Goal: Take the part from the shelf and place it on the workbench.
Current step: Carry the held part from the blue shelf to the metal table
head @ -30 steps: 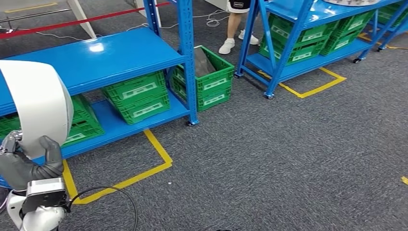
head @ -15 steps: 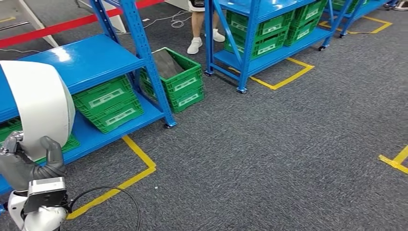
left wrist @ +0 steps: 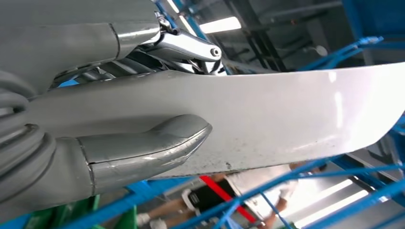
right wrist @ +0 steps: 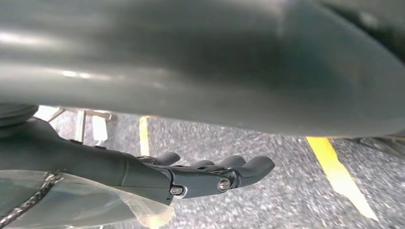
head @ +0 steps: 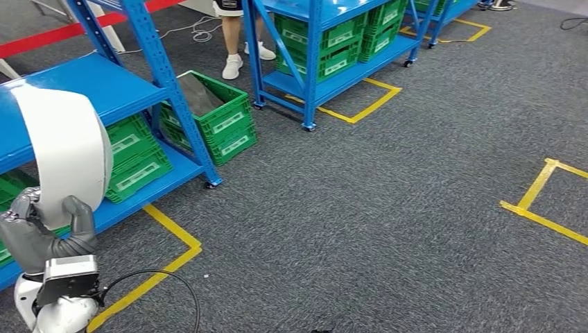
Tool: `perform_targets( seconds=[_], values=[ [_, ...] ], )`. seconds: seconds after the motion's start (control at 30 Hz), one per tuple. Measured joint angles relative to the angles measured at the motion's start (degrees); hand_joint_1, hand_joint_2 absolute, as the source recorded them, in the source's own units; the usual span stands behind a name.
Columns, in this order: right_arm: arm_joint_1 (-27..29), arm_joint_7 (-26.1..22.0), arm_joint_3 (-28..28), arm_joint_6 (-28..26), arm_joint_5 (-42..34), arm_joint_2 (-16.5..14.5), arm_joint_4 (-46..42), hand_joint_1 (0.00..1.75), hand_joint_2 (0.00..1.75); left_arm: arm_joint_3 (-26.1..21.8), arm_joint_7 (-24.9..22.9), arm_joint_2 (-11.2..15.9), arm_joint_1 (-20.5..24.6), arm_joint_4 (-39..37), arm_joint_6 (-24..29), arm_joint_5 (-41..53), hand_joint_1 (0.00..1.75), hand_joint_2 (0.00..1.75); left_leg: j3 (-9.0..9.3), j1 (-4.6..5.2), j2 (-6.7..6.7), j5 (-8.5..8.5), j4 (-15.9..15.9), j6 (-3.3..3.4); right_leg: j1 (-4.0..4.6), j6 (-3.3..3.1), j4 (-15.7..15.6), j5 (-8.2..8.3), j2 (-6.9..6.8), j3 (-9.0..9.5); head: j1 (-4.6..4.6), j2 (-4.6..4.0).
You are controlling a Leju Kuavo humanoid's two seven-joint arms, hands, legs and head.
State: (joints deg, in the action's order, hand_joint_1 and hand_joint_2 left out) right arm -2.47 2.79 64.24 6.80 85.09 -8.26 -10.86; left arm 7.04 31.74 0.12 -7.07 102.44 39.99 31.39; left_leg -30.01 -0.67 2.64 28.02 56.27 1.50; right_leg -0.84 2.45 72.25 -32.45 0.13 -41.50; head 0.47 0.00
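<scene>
A: Item one, left robot hand [head: 48, 236]. State?

B: Clamped on the part [head: 66, 149]. In the left wrist view the thumb lies across one broad face of the part [left wrist: 286, 119] and the darker fingers back it from the other side, near one end of the strip.

A: Item two, right robot hand [right wrist: 210, 176]?

B: Carries nothing; fingers extended, only slightly curled, hanging over the carpet [right wrist: 267, 205].

A: Item three, the part. Location and description?

B: Held up in the left robot hand, off the shelf [head: 104, 90], rising in front of its blue deck in the head view. A wide white strip, bent in an arc, smooth and glossy with a few specks.

A: Handling estimate?

B: Judged thin-walled and fairly light, since one hand carries it by the end. Stiff enough to keep its curve, though the free end may well flex or sway. The gloss suggests a slippery surface, so a pinch across both faces looks safer than a hold on the edge. A grip nearer mid-length would likely steady it better.

A: Surroundings?

B: Green crates [head: 215, 125] on the lower shelf, yellow floor tape [head: 173, 236], a person's legs [head: 232, 41] beyond. No table in sight.
</scene>
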Motion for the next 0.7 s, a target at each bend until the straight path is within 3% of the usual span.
perform_targets(
  seconds=[0.07,0.13,0.17,0.23,0.3,0.33,0.4,0.43,0.47,0.5,0.53,0.6,0.63,0.7],
  values=[
    [0.0,0.1,0.0,0.0,0.0,0.0,0.0,0.0,0.0,0.1,0.0,0.0,0.0,0.0,0.0,0.0,1.75,1.75,0.15,0.02,1.13,0.28,0.2,-0.41,-0.12,0.1,-7.5,3.21,-1.63,4.29,0.01,0.0],
    [-0.1,0.1,0.0,0.0,0.0,0.0,0.0,0.0,0.0,0.1,0.0,0.0,0.0,0.0,0.0,0.0,1.75,1.75,0.19,0.35,2.0,0.75,0.6,-1.1,-0.02,-0.46,-13.4,4.71,-3.02,7.74,-0.12,0.0],
    [-0.2,0.1,0.0,0.0,0.0,0.0,0.0,0.0,0.0,0.1,0.0,0.0,0.1,0.0,0.0,0.0,1.75,1.75,0.23,0.53,2.37,0.89,0.8,-1.4,0.11,-0.85,-14.3,4.61,-3.18,8.23,-0.23,0.0],
    [-0.1,0.3,0.0,0.1,0.0,0.0,0.0,0.0,0.0,0.2,-0.1,0.0,0.1,0.0,0.0,0.0,1.75,1.75,0.38,0.56,3.01,1.06,0.8,-1.87,0.22,-1.66,-14.2,4.68,-2.14,8.17,-0.38,0.0],
    [0.0,0.6,0.0,0.1,0.0,0.0,0.0,0.0,0.0,0.3,-0.1,0.1,0.1,0.0,0.0,0.0,1.75,1.75,-0.04,0.26,1.61,2.53,2.4,-2.42,0.14,-2.33,-14.3,4.86,-1.19,8.11,-0.43,0.0],
    [-0.1,0.7,0.0,0.1,0.0,0.1,0.0,0.0,0.0,0.3,-0.1,0.1,0.1,0.0,0.0,-0.1,1.75,1.75,-0.99,0.14,0.32,4.2,4.8,-2.65,0.09,-2.65,-14.4,4.97,-0.7,8.12,-0.49,0.0],
    [-0.2,0.8,0.1,0.1,0.0,0.1,0.0,0.0,0.0,0.3,-0.1,0.1,0.0,0.0,0.0,-0.1,1.75,1.75,-4.31,0.08,-1.72,8.19,12.6,-2.76,0.21,-3.01,-14.4,5.04,0.41,8.07,-0.52,0.0],
    [-0.2,0.8,0.1,0.1,0.0,0.1,0.0,0.0,0.0,0.3,-0.1,0.2,-0.1,0.0,0.0,-0.1,1.75,1.75,-5.93,0.1,-2.03,9.43,16.1,-2.68,0.32,-3.11,-14.4,5.05,1.03,8.06,-0.52,0.0],
    [-0.2,0.8,0.1,0.1,0.0,0.1,0.0,0.0,0.0,0.3,-0.1,0.2,-0.1,0.0,0.0,-0.1,1.75,1.75,-6.82,0.12,-2.15,9.53,17.9,-2.53,0.43,-3.15,-14.4,5.07,1.7,8.07,-0.52,0.0],
    [-0.1,0.8,0.1,0.1,0.0,0.1,0.0,0.0,0.0,0.3,-0.1,0.2,-0.1,0.0,0.0,-0.1,1.75,1.75,-6.72,0.14,-2.25,8.4,17.4,-2.27,0.54,-3.18,-14.4,5.09,2.39,8.12,-0.51,0.0],
    [-0.1,0.8,0.1,0.1,0.0,0.1,0.0,0.0,0.0,0.3,-0.1,0.2,-0.1,0.0,0.0,-0.1,1.75,1.75,-5.6,0.18,-2.55,6.28,14.7,-1.92,0.64,-3.19,-14.3,5.11,3.12,8.23,-0.51,0.0],
    [-0.1,0.8,0.1,0.1,0.0,0.0,0.0,0.0,0.0,0.4,-0.1,0.3,-0.1,0.0,0.0,-0.1,1.75,1.75,-2.35,0.29,-4.62,2.0,6.9,-0.95,0.79,-3.1,-14.3,5.17,4.4,8.33,-0.46,0.0],
    [-0.2,0.8,0.1,0.1,0.0,0.0,0.0,0.0,0.0,0.4,-0.1,0.3,-0.1,0.0,0.0,-0.1,1.75,1.75,-1.14,0.37,-5.65,0.94,4.0,-0.52,0.78,-2.93,-14.3,5.26,4.94,8.22,-0.49,0.0],
    [-0.3,0.8,0.1,0.1,0.0,0.0,0.0,0.0,0.0,0.4,-0.1,0.3,0.0,0.0,0.0,-0.1,1.75,1.75,-0.44,0.51,-6.47,0.91,2.0,-0.05,0.59,-2.35,-14.2,5.57,5.83,7.69,-0.64,0.0]
  ],
)
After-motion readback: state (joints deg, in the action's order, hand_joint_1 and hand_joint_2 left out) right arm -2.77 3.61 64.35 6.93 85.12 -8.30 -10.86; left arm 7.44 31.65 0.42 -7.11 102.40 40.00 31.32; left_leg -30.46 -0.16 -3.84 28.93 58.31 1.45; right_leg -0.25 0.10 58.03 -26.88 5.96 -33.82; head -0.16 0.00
